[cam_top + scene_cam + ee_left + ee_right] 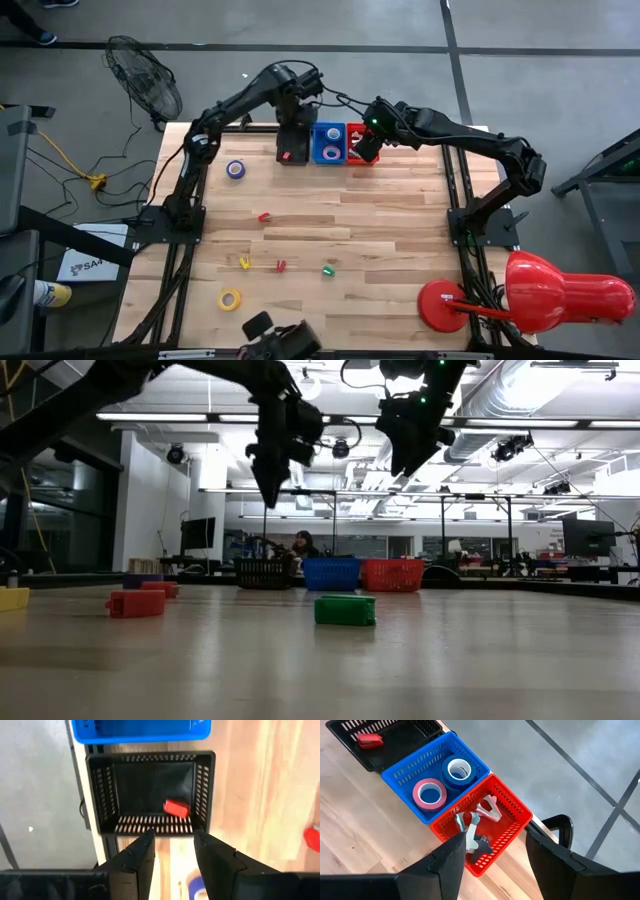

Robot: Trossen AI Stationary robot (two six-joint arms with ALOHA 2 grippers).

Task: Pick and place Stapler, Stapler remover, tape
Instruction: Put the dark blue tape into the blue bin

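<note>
Both grippers hovered empty, fingers apart: left gripper (172, 851) above the black basket (294, 143) holding one red stapler (176, 807), right gripper (495, 842) above the red basket. Staplers seemed stiff, light; grip their flat sides.

Our left claw (172, 857), fingers apart and empty, hangs above a black basket (100, 795) containing a red stapler (176, 807).
</note>
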